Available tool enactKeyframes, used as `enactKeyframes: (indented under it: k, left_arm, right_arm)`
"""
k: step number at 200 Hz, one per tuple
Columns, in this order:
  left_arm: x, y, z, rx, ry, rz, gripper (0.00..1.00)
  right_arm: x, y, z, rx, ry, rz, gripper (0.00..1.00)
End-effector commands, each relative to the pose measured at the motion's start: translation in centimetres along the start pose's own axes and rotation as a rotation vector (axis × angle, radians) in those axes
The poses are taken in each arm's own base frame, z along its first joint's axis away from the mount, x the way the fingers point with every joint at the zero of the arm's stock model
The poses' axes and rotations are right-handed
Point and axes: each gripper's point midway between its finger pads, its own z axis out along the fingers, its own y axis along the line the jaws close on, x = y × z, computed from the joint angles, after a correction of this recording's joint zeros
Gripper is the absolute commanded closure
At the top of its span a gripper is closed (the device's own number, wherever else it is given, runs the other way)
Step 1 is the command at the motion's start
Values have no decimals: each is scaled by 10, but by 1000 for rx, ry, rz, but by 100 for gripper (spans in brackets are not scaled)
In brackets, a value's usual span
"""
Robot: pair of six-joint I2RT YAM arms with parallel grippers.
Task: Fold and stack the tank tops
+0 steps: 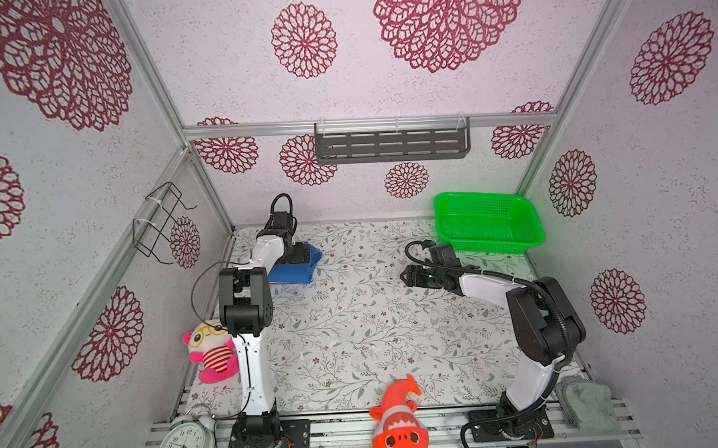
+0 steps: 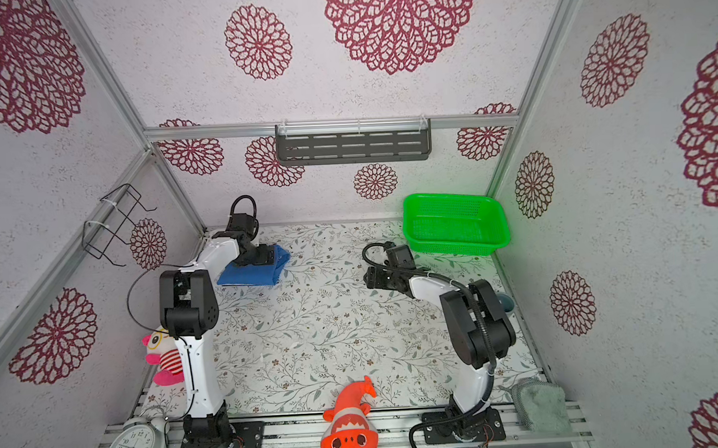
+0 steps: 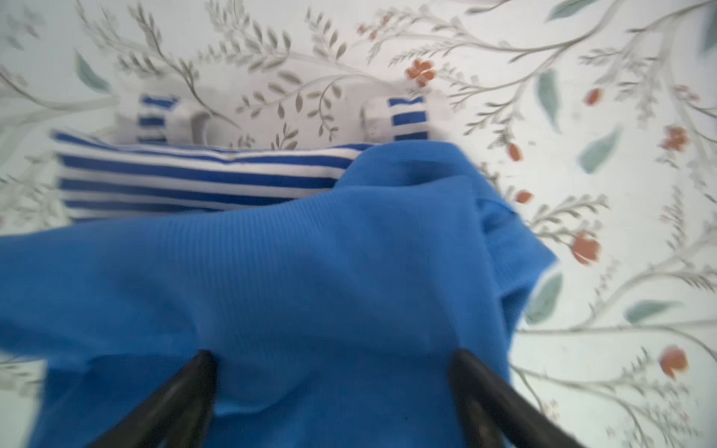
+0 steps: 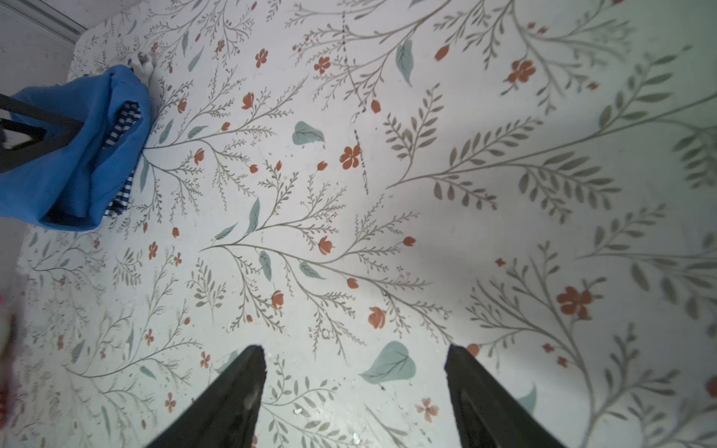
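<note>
while the left claw (image 3: 333,355) hangs over the far-left corner of the bench (image 1: 353,325), its fingers stand spread, pinching nothing. the plain blue tank top (image 3: 310,271) lies folded, somewhat rumpled, on the striped tank top (image 3: 194,174), whose straps and one edge peek out. the right claw (image 4: 355,349) is likewise spread over bare bench (well apart from the pile). judged step: stacking, near its end; the next move calls for a straight lift clear, without snagging the cloth.

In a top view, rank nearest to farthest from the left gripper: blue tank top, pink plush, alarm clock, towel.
1. blue tank top, under left gripper
2. pink plush, left side
3. alarm clock, front-left corner
4. towel, front-right corner
</note>
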Motion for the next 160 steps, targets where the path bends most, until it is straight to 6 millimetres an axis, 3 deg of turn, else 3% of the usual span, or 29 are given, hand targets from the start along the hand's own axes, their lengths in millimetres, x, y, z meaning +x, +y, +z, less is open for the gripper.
enactKeyframes:
  k: [1,5,8,20,46,65,100,129,160]
  left_arm:
    - [-39,13,-76,-48,-192,29,3]
    - [-38,17,-80,-66,-203,27,3]
    - [-44,20,-99,-78,-246,20,3]
    - [-44,32,-126,-122,-306,0,3]
    - [-23,55,-155,-214,-399,-79,3]
    - [-1,69,-151,-264,-449,-131,3]
    - [35,96,-116,-308,-421,-192,3]
    - [42,105,-102,-254,-503,-251,3]
    - [27,115,-107,-231,-624,-266,3]
  right_arm:
    - [-48,-16,-50,150,-207,-128,6]
    - [-52,-24,-57,195,-229,-146,1]
    - [-54,-30,-61,226,-242,-160,1]
    - [-62,-55,-78,366,-287,-196,1]
    - [-65,-102,-108,613,-349,-274,1]
    - [-56,-129,-117,724,-357,-318,1]
    - [-39,-167,-116,731,-414,-220,1]
    - [-32,-184,-114,732,-468,-182,1]
    - [-26,-198,-116,722,-532,-156,1]
